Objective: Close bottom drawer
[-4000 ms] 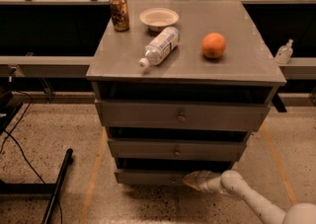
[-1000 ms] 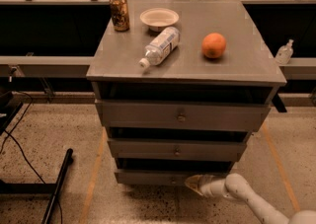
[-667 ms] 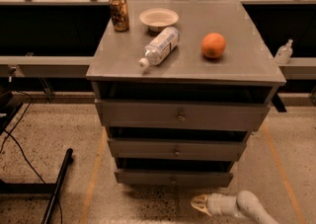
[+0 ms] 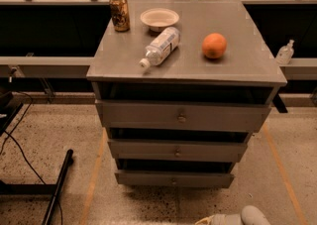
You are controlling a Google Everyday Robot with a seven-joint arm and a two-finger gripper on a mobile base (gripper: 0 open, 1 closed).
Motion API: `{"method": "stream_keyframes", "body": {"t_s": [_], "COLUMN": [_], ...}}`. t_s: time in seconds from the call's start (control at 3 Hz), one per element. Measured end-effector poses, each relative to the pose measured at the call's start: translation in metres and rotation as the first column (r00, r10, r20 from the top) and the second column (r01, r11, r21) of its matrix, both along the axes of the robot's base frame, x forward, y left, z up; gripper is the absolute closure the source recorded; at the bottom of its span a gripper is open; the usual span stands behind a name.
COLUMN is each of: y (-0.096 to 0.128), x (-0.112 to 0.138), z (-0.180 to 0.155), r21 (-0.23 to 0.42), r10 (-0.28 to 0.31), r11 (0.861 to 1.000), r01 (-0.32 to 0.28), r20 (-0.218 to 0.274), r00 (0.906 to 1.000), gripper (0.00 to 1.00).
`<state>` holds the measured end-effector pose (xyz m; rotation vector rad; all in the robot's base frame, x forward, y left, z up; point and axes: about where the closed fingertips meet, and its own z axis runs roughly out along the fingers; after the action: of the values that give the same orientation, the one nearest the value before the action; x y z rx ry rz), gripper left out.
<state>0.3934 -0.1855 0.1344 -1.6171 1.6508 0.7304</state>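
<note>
The grey cabinet has three drawers. The bottom drawer is the lowest, with a narrow flat grey front and a tiny central knob; a dark gap shows above its front. My gripper is at the bottom edge of the view, on the floor side in front of the cabinet, below and right of the bottom drawer's knob and apart from it. Only its pale tip and part of the white arm show.
On the cabinet top lie a can, a white bowl, a plastic bottle on its side and an orange. The top drawer and middle drawer sit above. A black pole and cables lie on the floor at left.
My gripper has pulled back from the bottom drawer's front, moving down and toward the camera, and now shows only at the bottom edge. The cabinet and objects have not moved.
</note>
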Motion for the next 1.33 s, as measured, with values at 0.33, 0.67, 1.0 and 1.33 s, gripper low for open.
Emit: {"method": "stream_keyframes", "body": {"t_s": [0.33, 0.67, 1.0, 1.33], "y": [0.015, 0.026, 0.033, 0.026], "x": [0.009, 0.032, 0.069, 0.095], "z": [0.007, 0.017, 0.025, 0.023], "r21": [-0.025, -0.021, 0.016, 0.076], "r10": [0.023, 0.019, -0.013, -0.055], "r11": [0.999, 1.000, 1.000, 0.996], "r01": [-0.023, -0.019, 0.012, 0.054], "r20": [0.014, 0.024, 0.038, 0.012], "r00": [0.9996, 0.9995, 0.9992, 0.9984], "gripper": [1.00, 1.00, 1.00, 1.00]}}
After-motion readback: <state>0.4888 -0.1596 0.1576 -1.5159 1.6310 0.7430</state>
